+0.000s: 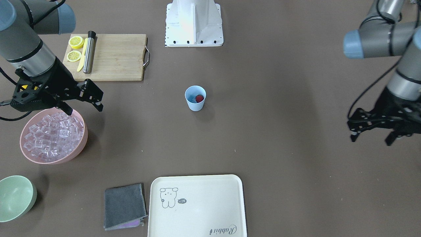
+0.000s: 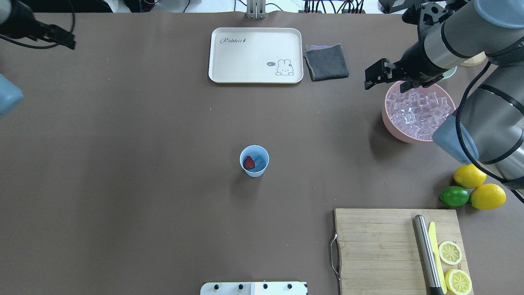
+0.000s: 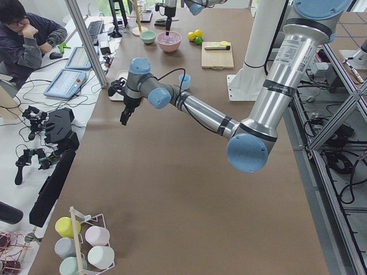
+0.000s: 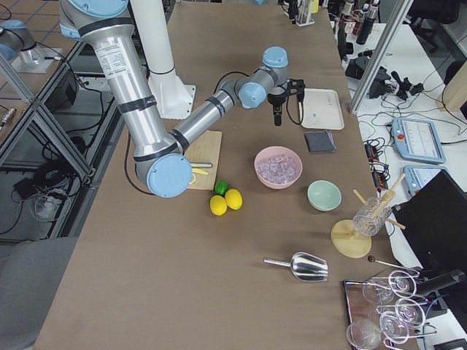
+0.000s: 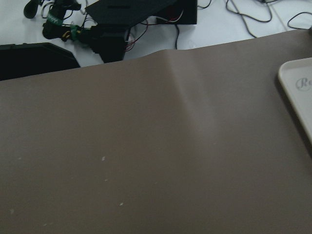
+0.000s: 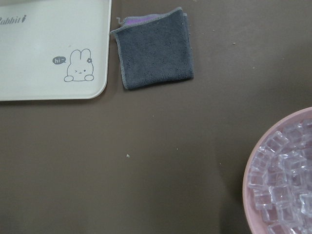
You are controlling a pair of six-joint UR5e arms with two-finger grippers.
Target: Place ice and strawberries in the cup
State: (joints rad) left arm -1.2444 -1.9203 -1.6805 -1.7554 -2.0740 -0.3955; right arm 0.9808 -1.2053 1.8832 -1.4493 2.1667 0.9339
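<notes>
The light blue cup [image 1: 195, 98] stands upright mid-table, also in the overhead view [image 2: 254, 160]. The red strawberry [image 1: 199, 98] lies inside it [image 2: 249, 163]. The ice [image 1: 52, 135] fills a pink bowl [image 1: 75, 155] at the robot's right [image 2: 417, 110]. My right gripper [image 1: 84, 106] hovers open and empty over that bowl's rim on the side toward the table's middle [image 2: 385, 80]. Its wrist view shows ice [image 6: 287, 185] at lower right but no fingers. My left gripper [image 1: 371, 138] is open and empty, far off over the table's left half.
A cream tray [image 2: 229, 53] and grey cloth [image 2: 326, 61] lie at the far edge. A cutting board [image 2: 376, 246] holds lemon slices [image 2: 450, 252], a knife and a steel muddler [image 2: 425, 254]. Lemons [image 2: 487, 196] and a lime [image 2: 454, 196] sit beside it. A green bowl [image 1: 14, 197] is next to the pink bowl.
</notes>
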